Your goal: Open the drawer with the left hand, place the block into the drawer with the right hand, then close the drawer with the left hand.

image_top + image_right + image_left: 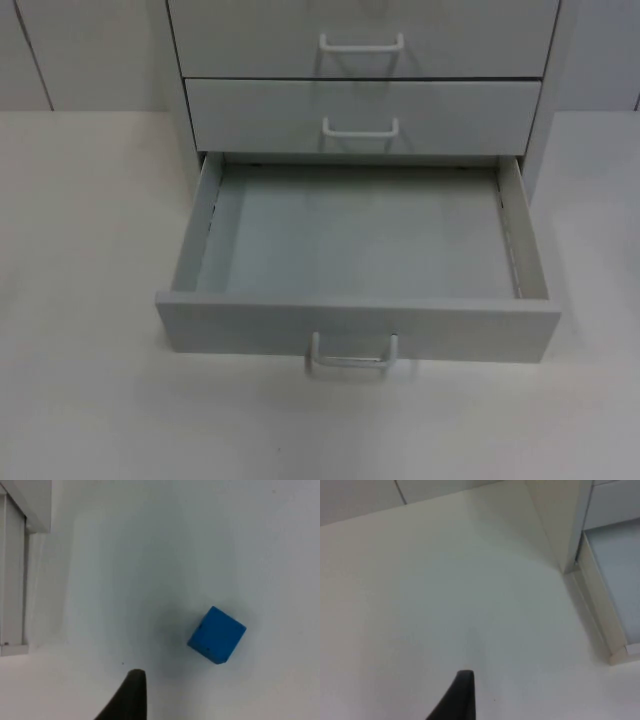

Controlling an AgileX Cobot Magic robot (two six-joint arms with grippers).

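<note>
The grey cabinet's bottom drawer (360, 328) stands pulled out, its white handle (351, 358) facing the table's front. Nothing lies on its inner floor. A blue block (216, 634) rests on the white table beside the cabinet, tilted on a diagonal and casting a small shadow. My right gripper (131, 692) hangs over the table a short way from the block, not touching it, with the drawer's side wall (14, 580) off to one side. My left gripper (461, 696) hovers over bare table on the other side of the drawer, apart from its side wall (600, 615).
Two upper drawers are closed, each with a white handle (361, 43) (360, 127). The cabinet (545, 120) stands against the grey partition wall (80, 50). White table top (80, 300) stretches left, right and in front of the drawer.
</note>
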